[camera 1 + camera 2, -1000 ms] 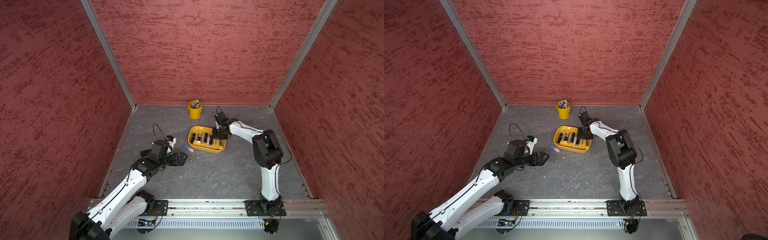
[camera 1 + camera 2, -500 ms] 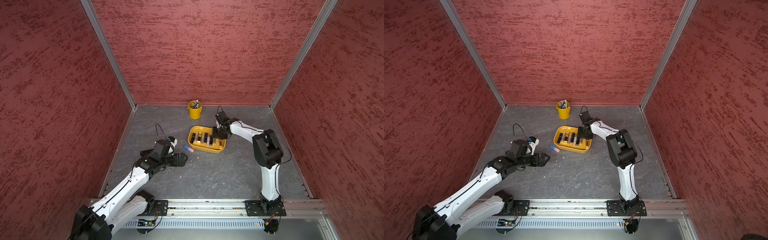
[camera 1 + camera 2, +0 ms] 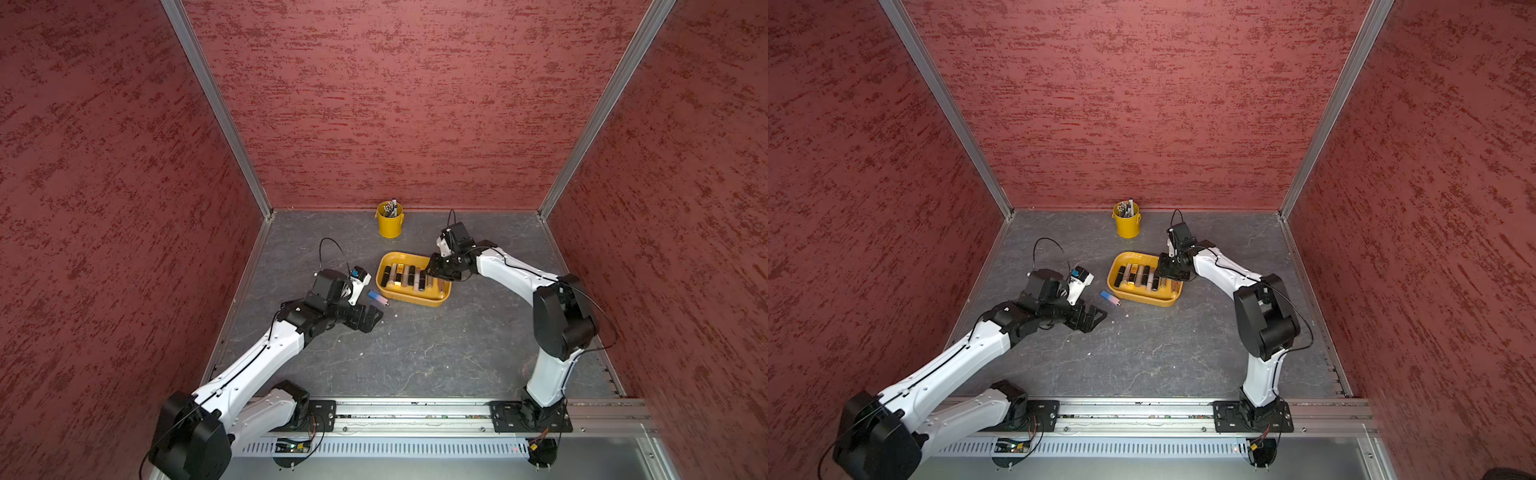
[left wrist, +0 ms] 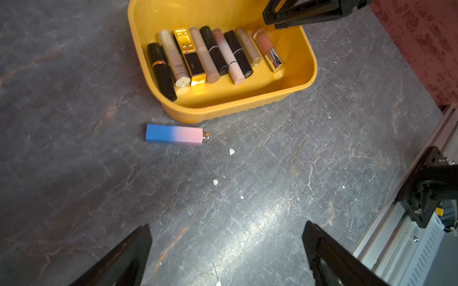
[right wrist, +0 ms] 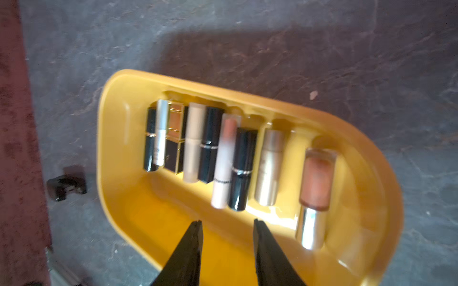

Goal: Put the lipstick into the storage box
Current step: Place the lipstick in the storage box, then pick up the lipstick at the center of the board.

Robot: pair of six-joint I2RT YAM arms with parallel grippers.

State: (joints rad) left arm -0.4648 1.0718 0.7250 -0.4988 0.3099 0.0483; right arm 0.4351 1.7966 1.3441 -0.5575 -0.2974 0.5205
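Looking down in both top views, I see the blue-and-pink lipstick [image 3: 377, 297] lying flat on the grey floor [image 3: 436, 353] near mid-frame. It is outside the storage box [image 3: 415, 300], just beside its lower left corner. The left gripper [image 3: 372, 318] hovers well above the floor, just below and left of the lipstick, with its jaws spread wide on nothing. The right gripper [image 3: 1163, 274] hangs over the box's right end and covers part of the row of tubes [image 3: 1140, 276] inside; its jaws are too small to read there. A yellow bucket [image 3: 1127, 226] of sticks stands above the box by the back wall, apart from everything. In the left wrist view the lipstick [image 4: 174, 135] lies centre-left, its silver knob pointing right, just below the box's ribbed wall [image 4: 223, 109]. Bare floor with white flecks [image 4: 231, 151] separates it from the left gripper [image 4: 226, 224], whose two tips are cut off by the bottom edge. The right gripper [image 4: 304, 12] is cropped at the top, and a rail [image 4: 396, 222] runs along the lower right. The right wrist view is blurred. The right gripper [image 5: 226, 221] shows its jaws parted with yellow box floor between them, short of the row of tubes [image 5: 223, 153]. The box wall [image 5: 116, 173] hides the lipstick, and a black shape [image 5: 67, 183] at the left is too blurred to name.
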